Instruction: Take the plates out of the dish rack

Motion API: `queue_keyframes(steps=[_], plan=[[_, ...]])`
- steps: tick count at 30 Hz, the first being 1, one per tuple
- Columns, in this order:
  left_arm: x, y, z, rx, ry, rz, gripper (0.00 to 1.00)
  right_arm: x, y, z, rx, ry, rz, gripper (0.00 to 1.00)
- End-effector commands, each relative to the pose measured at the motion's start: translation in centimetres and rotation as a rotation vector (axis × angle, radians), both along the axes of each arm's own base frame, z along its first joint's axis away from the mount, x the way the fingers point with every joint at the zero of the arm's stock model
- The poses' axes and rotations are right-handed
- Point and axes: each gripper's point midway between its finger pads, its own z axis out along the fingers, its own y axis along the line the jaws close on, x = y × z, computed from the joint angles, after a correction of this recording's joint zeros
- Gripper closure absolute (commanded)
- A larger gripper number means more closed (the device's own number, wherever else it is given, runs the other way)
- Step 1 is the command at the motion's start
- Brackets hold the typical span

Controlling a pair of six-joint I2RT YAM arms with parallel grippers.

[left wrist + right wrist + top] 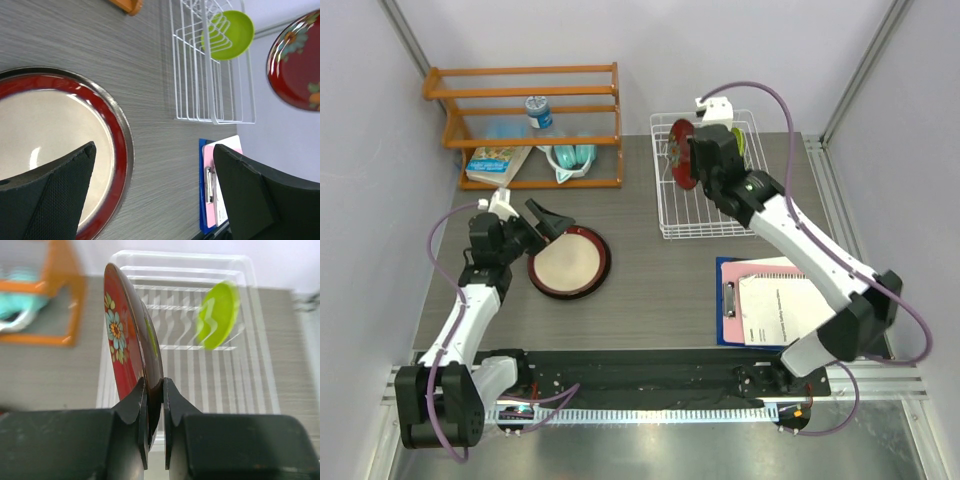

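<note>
Dark red and painted with flowers, the smaller dark red plate (122,345) is standing upright on edge, and the right gripper (154,390) is pinching its rim tightly between both fingers. In the top view this plate is hanging over the 10 o'clock part of the dish rack (715,215), which is sitting at 1 o'clock on the table (650,290). The lime green plate (218,315) is leaning between the tines towards the rack's 1 o'clock corner, apart from the held plate. The larger maroon-rimmed plate (569,262) is lying flat at the table's 9 o'clock. The left gripper (545,222) is hovering at that plate's 10 o'clock rim with its jaws spread wide and gripping nothing; whether a finger is touching the plate I cannot tell. A blue clipboard (770,300) is lying at 4 o'clock, and the orange wooden shelf (525,125) is standing at 11 o'clock.
</note>
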Motion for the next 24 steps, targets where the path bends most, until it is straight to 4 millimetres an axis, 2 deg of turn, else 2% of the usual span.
queue_keyframes(steps=[1, 3, 5, 6, 8, 10, 11, 13, 16, 21, 24], plan=[[-0.1, -2.0, 2.8, -0.074, -0.113, -0.094, 0.01, -4.9, 2.9, 1.9, 0.311, -0.025, 0.165, 0.99], [-0.1, -2.2, 3.4, -0.084, -0.138, -0.101, 0.01, -7.1, 3.7, 1.3, 0.399, -0.007, 0.238, 0.99], [-0.5, -3.7, 3.8, -0.1, -0.15, -0.144, 0.0, -8.8, 5.8, 1.6, 0.522, 0.002, 0.345, 0.99], [-0.7, -4.3, 4.0, -0.105, -0.162, -0.165, 0.01, -9.7, 6.5, 0.2, 0.546, 0.035, 0.376, 0.99], [-0.7, -4.8, 4.1, -0.113, -0.161, -0.168, 0.01, -11.0, 7.9, 0.7, 0.637, 0.043, 0.448, 0.99], [-1.0, -5.7, 4.2, -0.123, -0.16, -0.19, 0.0, -11.9, 9.4, -0.6, 0.674, 0.084, 0.493, 0.99], [-1.1, -6.0, 3.9, -0.13, -0.153, -0.199, 0.01, -11.9, 10.0, -0.3, 0.697, 0.072, 0.514, 0.99], [-1.3, -6.8, 4.1, -0.148, -0.156, -0.215, 0.03, -12.6, 11.6, -1.7, 0.723, 0.121, 0.553, 0.99], [-1.7, -8.1, 4.1, -0.151, -0.157, -0.244, 0.03, -12.8, 13.1, -2.4, 0.76, 0.144, 0.587, 0.99], [-2.0, -9.3, 2.7, -0.147, -0.133, -0.26, 0.04, -13.3, 16.0, -3.3, 0.825, 0.177, 0.656, 0.99], [-2.0, -10.0, 2.2, -0.151, -0.135, -0.276, 0.13, -13.6, 16.9, -3.5, 0.85, 0.189, 0.679, 0.99]])
